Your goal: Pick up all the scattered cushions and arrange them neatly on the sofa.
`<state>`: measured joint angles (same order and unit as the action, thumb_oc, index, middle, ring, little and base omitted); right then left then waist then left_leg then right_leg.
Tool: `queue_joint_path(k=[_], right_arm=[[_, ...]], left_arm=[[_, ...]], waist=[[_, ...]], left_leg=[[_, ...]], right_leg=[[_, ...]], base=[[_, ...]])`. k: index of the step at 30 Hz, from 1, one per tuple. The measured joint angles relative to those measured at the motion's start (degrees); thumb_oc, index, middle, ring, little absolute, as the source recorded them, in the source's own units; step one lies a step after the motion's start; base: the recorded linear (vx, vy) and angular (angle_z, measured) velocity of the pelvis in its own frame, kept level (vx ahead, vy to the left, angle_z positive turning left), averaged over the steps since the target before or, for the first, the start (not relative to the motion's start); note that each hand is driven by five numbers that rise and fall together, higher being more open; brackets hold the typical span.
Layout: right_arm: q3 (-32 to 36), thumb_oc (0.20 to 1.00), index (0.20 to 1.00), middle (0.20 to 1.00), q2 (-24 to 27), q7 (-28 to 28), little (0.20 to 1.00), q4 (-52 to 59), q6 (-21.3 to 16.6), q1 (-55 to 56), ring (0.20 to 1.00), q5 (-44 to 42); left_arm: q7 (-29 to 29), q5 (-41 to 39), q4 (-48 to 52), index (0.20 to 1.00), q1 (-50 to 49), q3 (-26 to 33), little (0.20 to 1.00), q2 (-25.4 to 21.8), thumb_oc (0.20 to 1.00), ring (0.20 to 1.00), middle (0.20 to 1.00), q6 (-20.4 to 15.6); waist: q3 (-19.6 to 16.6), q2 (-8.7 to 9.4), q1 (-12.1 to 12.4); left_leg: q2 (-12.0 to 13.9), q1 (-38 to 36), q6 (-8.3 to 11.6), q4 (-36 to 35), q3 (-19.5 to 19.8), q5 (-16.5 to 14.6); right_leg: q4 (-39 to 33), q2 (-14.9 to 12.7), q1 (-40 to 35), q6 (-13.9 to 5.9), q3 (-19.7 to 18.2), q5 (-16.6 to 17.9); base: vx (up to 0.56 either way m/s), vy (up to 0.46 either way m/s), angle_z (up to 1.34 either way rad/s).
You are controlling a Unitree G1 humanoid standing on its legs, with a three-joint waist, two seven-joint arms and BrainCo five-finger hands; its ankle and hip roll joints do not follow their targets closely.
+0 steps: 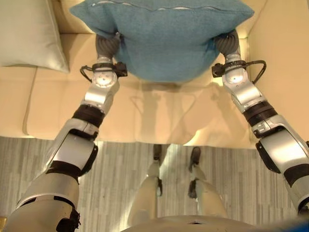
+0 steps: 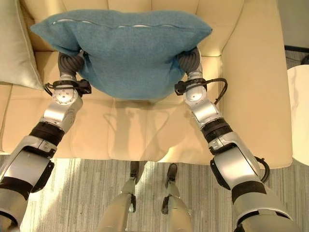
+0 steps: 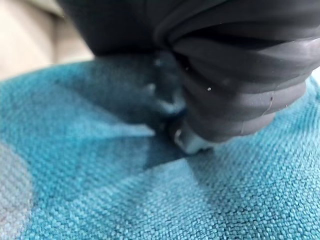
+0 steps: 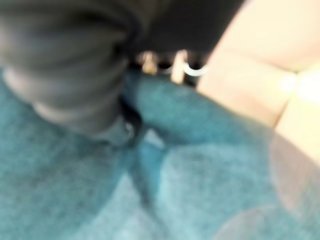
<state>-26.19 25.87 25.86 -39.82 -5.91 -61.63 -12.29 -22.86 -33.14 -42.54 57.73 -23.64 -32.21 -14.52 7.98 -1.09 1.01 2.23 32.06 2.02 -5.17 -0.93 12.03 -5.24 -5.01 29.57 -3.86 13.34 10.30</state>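
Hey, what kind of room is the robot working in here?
Probably a living room: a cream sofa, a pale cushion on it, a blue cushion held over the seat, and a wood-look floor.

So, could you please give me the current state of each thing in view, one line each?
Blue cushion: lifted above the sofa seat, held between both hands.
Left hand: pressed against the cushion's side, fingers hidden.
Right hand: pressed against the cushion's other side, fingers hidden.
Cream cushion: resting on the sofa, leaning against the backrest.
Sofa: seat bare under the blue cushion.
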Motion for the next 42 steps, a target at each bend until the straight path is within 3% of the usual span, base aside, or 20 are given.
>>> queue_joint_path(k=[10, 11, 12, 18, 22, 30, 33, 38, 42], right_arm=[[-1.31, 0.209, 0.209, 0.209, 0.38, 1.97, 0.209, -2.80, -0.03, -2.46, 0.209, 0.03], [-2.65, 0.925, 0.925, 0.925, 1.81, 1.94, 0.925, -3.75, -0.03, -4.61, 0.925, 0.13], [-3.58, 1.000, 1.000, 1.000, 2.67, 1.97, 1.000, -4.60, -0.03, -5.86, 1.000, 0.22], [-7.35, 1.000, 1.000, 1.000, 6.68, 2.50, 1.000, -6.99, 0.49, -11.14, 1.000, 3.74], [-10.49, 1.000, 1.000, 1.000, 10.70, 3.54, 1.000, -9.44, 1.39, -18.05, 1.000, 6.86], [-13.43, 1.000, 1.000, 1.000, 11.37, 3.81, 1.000, -18.15, 2.23, -23.51, 1.000, 7.20], [-15.72, 1.000, 1.000, 1.000, 14.27, 4.29, 1.000, -22.73, 3.43, -26.94, 1.000, 9.13], [-17.13, 1.000, 1.000, 1.000, 18.46, 3.43, 1.000, -22.30, 4.41, -26.71, 1.000, 9.02], [-14.60, 1.000, 1.000, 1.000, 22.56, 3.11, 1.000, -16.45, 4.33, -23.04, 1.000, 8.37]], left_arm=[[0.01, -0.09, -0.78, 0.200, 1.10, -0.75, 0.200, 0.40, 0.200, 0.200, 0.200, -2.11], [0.03, -0.06, -1.74, 1.000, 2.79, -0.89, 1.000, 0.16, 1.000, 1.000, 1.000, -2.19], [0.03, -0.06, -2.29, 1.000, 3.50, -0.91, 1.000, -0.08, 1.000, 1.000, 1.000, -2.43], [0.06, 0.10, -6.24, 1.000, 9.24, -1.13, 1.000, -1.33, 1.000, 1.000, 1.000, -2.50], [-0.02, 0.80, -11.92, 1.000, 15.68, -2.93, 1.000, -6.22, 1.000, 1.000, 1.000, -2.13], [0.30, 1.15, -18.87, 1.000, 21.26, -3.61, 1.000, -10.36, 1.000, 1.000, 1.000, -1.92], [0.41, 0.81, -20.16, 1.000, 24.92, -5.14, 1.000, -13.66, 1.000, 1.000, 1.000, -1.86], [0.73, 0.06, -18.51, 1.000, 23.60, -4.51, 1.000, -14.71, 1.000, 1.000, 1.000, -1.91], [1.94, 0.01, -9.03, 1.000, 13.21, 0.67, 1.000, -16.03, 1.000, 1.000, 1.000, -2.36]], waist=[[-0.04, 0.22, -0.62], [-0.08, 0.26, -0.51], [-0.09, 0.29, -0.53], [-0.21, 0.49, -0.42], [-0.19, 0.51, -0.24], [-0.19, 0.51, -0.05], [-0.20, 0.53, 1.13], [-0.15, 0.59, 1.84], [-0.04, 0.77, 1.77]], left_leg=[[0.06, 4.20, 0.19, -0.01, 0.03, -0.16], [0.16, 5.57, 0.23, 0.00, 0.11, -0.11], [0.18, 6.21, 0.27, 0.00, 0.15, 0.02], [0.34, 8.43, 0.31, 0.43, 1.05, 0.11], [0.71, 10.54, 0.58, 0.72, 1.31, 0.32], [0.80, 10.95, 0.59, 1.28, 1.49, 0.33], [0.73, 12.89, 1.04, 1.46, 1.54, 0.63], [0.47, 14.23, 1.06, 2.23, 1.55, 0.66], [0.28, 12.89, 1.06, 2.16, 1.44, 0.66]], right_leg=[[0.01, 0.36, 4.46, -0.45, -0.66, -0.32], [0.01, 0.45, 5.79, -0.40, -0.66, -0.20], [0.02, 0.48, 6.32, -0.41, -0.65, -0.10], [0.03, 0.73, 8.08, -0.41, -0.24, -0.06], [0.04, 0.84, 10.07, -0.22, -0.14, 0.14], [0.04, 0.87, 10.14, -0.23, 0.05, 0.14], [0.80, 0.67, 12.48, -0.21, 0.01, 0.15], [2.19, 0.22, 14.10, -0.29, 0.01, 0.09], [2.27, 0.03, 12.92, -0.30, 0.03, 0.09]], base=[[0.01, 0.013, -0.02], [0.00, 0.000, 0.00], [0.00, 0.000, 0.00], [0.01, -0.009, 0.02], [0.00, 0.000, 0.00], [0.00, 0.000, 0.00], [0.00, 0.006, -0.01], [0.00, -0.005, -0.01], [0.00, -0.008, 0.00]])
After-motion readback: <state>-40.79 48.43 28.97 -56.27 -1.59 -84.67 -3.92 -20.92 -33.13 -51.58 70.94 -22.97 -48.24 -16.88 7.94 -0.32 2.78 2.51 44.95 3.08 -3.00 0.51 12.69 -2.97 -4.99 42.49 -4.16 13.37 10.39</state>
